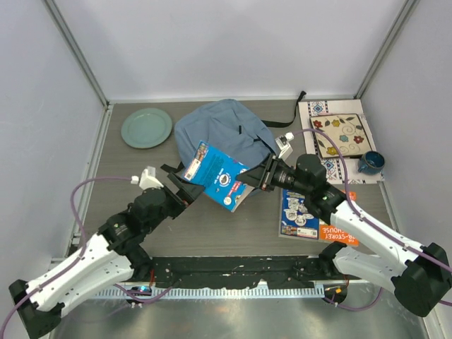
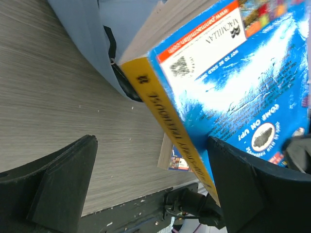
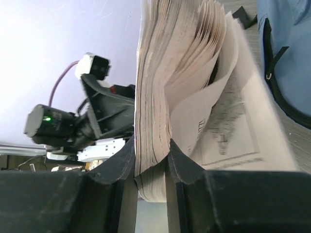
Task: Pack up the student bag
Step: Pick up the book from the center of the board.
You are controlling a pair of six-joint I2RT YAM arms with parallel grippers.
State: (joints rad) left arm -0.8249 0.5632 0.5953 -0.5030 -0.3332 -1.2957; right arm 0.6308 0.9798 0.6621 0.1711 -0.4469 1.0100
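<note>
Light blue-grey soft fabric student bag lies slumped on the grey wood-grain table, at the far middle, just beyond both arms. A blue paperback book with a yellow spine hangs tilted over the bag's near edge, its long axis running from left arm to right. The right tool pinches the book's page block. The left tool is spread wide at the book's near-left corner, gripping nothing. From the book the bag lies straight ahead, so the carrying right arm is likely the one to push forward. No opening shows.

One student bag, three books (blue book, illustrated book, orange book), one plate, one mug, one floral tile, one patterned mat.
</note>
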